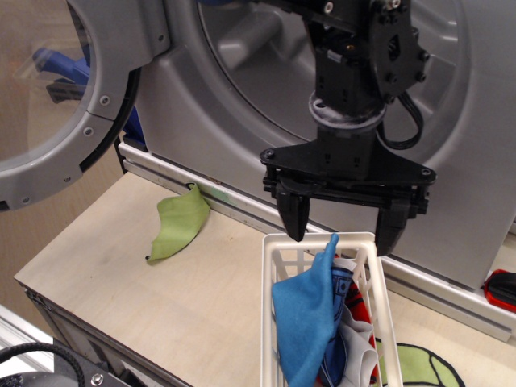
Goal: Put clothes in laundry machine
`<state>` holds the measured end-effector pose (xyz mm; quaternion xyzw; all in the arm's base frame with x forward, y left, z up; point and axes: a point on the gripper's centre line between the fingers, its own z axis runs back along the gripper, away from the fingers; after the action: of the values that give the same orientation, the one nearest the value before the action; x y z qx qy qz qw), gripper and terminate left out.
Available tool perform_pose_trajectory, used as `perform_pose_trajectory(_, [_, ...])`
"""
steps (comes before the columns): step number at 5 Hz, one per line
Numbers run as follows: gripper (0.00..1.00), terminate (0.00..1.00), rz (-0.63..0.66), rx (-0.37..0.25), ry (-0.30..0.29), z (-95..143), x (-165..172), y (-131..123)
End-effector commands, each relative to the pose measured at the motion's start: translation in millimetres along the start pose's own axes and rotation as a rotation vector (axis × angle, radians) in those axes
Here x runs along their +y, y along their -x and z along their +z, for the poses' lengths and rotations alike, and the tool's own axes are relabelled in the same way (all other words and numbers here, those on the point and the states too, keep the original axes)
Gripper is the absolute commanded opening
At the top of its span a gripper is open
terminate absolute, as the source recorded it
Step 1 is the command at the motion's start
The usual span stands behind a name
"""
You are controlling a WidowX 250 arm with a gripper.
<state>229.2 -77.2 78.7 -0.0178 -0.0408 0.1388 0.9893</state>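
The silver-grey laundry machine (210,105) fills the back, its round door (56,97) swung open to the left and the drum mouth (266,48) exposed. The clothes lie in a white lattice basket (278,266) at the front: a bright blue cloth (306,318) draped on top with one peak sticking up, over red (360,306), grey-white (355,355) and navy pieces. My black gripper (343,227) hangs open just above the basket's far end, its fingers (294,214) straddling the blue cloth's peak without holding it.
A light green cloth (179,224) lies on the wooden table (121,274) left of the basket. A green and black piece (423,367) lies at the front right. A red object (501,290) sits at the right edge.
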Motion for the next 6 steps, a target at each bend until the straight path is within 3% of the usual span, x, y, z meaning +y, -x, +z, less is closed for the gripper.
perform_pose_trajectory(1, [1.00, 0.00, 0.000, 0.000, 0.000, 0, 0, 0])
perform_pose_trajectory(3, [1.00, 0.00, -0.034, -0.045, -0.035, -52, -8, 7])
perform_pose_trajectory(6, [1.00, 0.00, -0.031, -0.078, -0.041, -85, -3, 11])
